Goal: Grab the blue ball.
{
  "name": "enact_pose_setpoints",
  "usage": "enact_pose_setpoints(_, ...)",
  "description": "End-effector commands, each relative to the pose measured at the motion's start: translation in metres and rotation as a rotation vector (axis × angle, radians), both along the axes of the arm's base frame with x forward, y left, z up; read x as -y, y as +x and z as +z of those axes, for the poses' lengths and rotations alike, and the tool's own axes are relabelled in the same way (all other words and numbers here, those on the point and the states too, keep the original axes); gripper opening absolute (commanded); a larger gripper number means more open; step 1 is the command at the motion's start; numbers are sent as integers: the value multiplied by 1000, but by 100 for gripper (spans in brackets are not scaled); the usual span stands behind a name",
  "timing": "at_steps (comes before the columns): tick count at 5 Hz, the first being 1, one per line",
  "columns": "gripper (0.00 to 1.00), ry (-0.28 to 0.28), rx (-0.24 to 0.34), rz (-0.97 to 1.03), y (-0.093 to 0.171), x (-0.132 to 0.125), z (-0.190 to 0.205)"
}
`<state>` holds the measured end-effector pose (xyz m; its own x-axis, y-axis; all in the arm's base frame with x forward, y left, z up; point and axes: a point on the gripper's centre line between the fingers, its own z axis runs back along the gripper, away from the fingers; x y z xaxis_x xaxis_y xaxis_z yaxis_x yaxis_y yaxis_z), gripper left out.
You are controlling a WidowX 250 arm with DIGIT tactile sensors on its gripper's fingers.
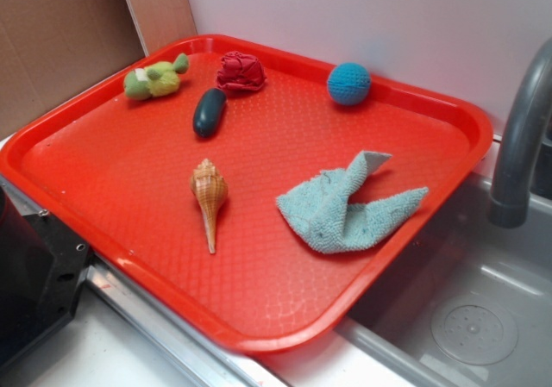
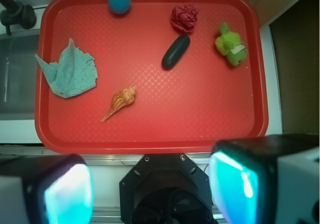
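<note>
The blue ball point(image 1: 348, 84), round with a knitted yarn texture, sits near the far right rim of the red tray point(image 1: 103, 189). In the wrist view the blue ball point(image 2: 119, 1) lies at the tray's top edge, left of centre. My gripper point(image 2: 152, 189) is open and empty, high above the tray's near edge, far from the ball. Its two fingers point(image 2: 67, 194) with teal pads frame the bottom of the wrist view. The gripper does not show in the exterior view.
On the tray point(image 2: 150, 146): a pale blue-green cloth point(image 1: 345, 206), an orange seashell point(image 1: 210, 193), a dark teal oval pebble point(image 1: 209, 112), a red fabric flower point(image 1: 240, 71), a green plush toy point(image 1: 155, 78). A grey faucet point(image 1: 522, 137) and sink point(image 1: 470, 309) stand right of the tray.
</note>
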<state>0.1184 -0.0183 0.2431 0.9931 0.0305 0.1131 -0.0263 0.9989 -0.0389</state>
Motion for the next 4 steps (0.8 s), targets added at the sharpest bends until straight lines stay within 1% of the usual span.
enact_pose_setpoints(1,100,0,0,0,0,0,0)
enact_pose_setpoints(2,100,25,53,-1,40,-17,-50)
enact_pose_setpoints(3,100,18,138,17,90,-8,-81)
enact_pose_setpoints(4,100,-11,124,-32,135,-7,-107)
